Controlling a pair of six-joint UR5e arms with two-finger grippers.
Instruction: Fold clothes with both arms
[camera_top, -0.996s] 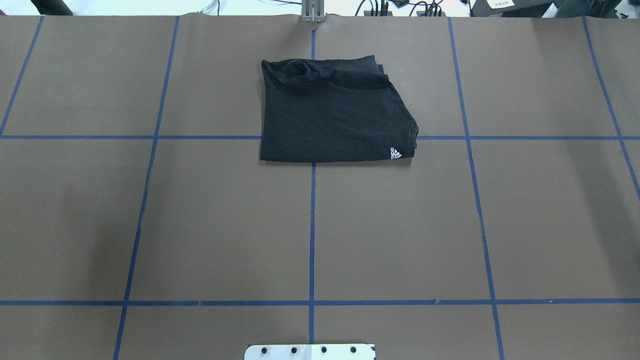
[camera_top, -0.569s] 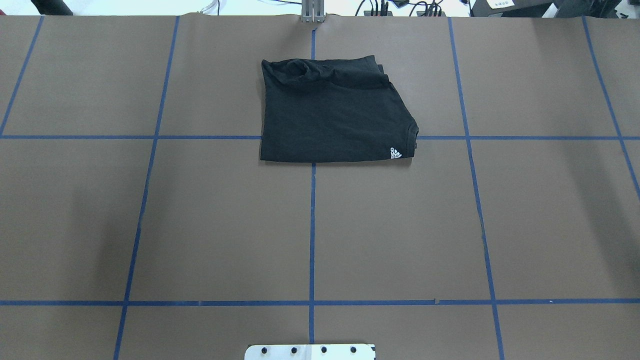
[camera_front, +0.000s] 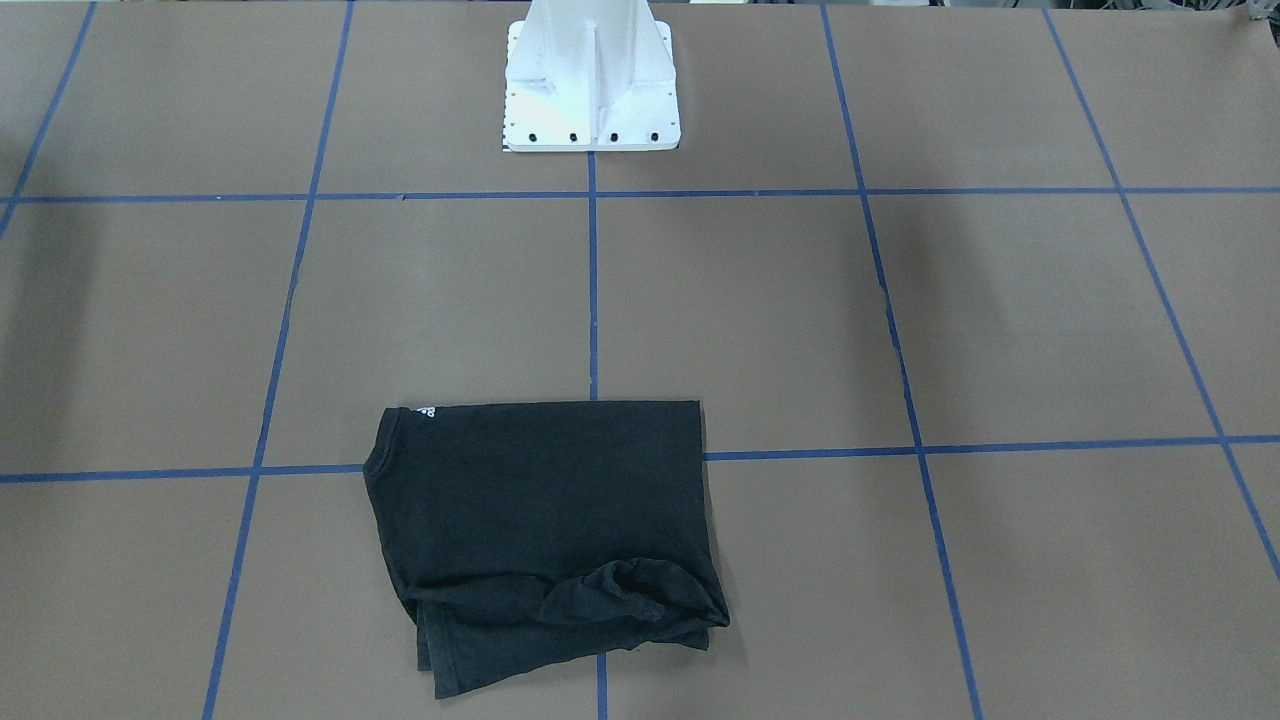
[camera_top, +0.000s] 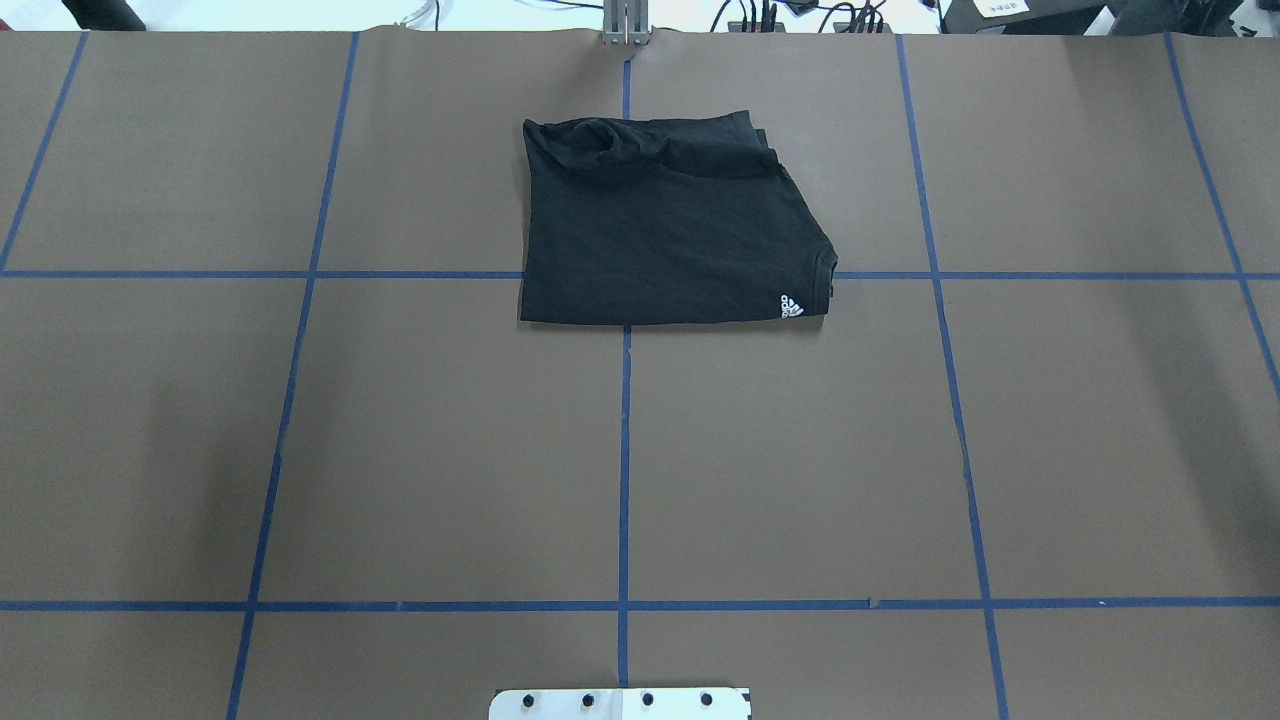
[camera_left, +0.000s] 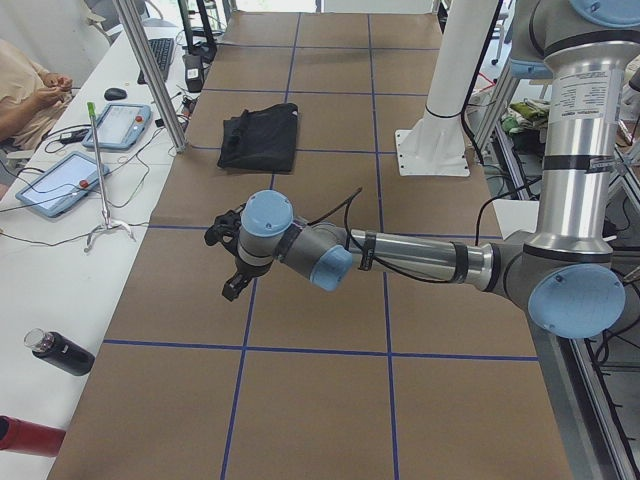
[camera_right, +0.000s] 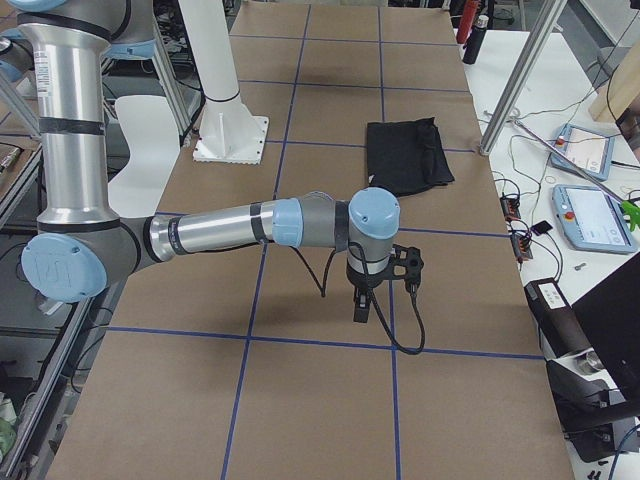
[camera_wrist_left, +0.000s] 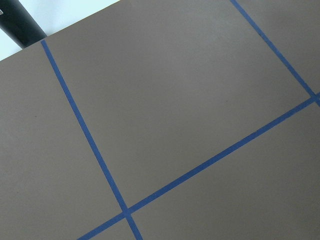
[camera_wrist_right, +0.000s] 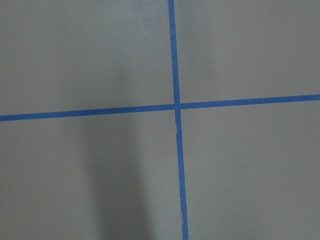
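The clothes are one black T-shirt (camera_top: 660, 230), folded into a rough rectangle on the brown table, with a small white logo at its near right corner and a bunched fold along its far edge. It also shows in the front-facing view (camera_front: 540, 500) and both side views (camera_left: 260, 135) (camera_right: 405, 155). My left gripper (camera_left: 232, 285) hangs over bare table well away from the shirt; it is open. My right gripper (camera_right: 362, 305) hovers over a tape line, also apart from the shirt, open. The wrist views show mostly table.
Blue tape lines grid the brown table (camera_top: 400, 450). The white pedestal base (camera_front: 590, 90) stands at the robot's edge. A side bench carries tablets (camera_left: 120, 125), a dark bottle (camera_left: 60, 352) and cables; a person (camera_left: 25, 90) sits there. A metal post (camera_left: 150, 70) rises beside the shirt.
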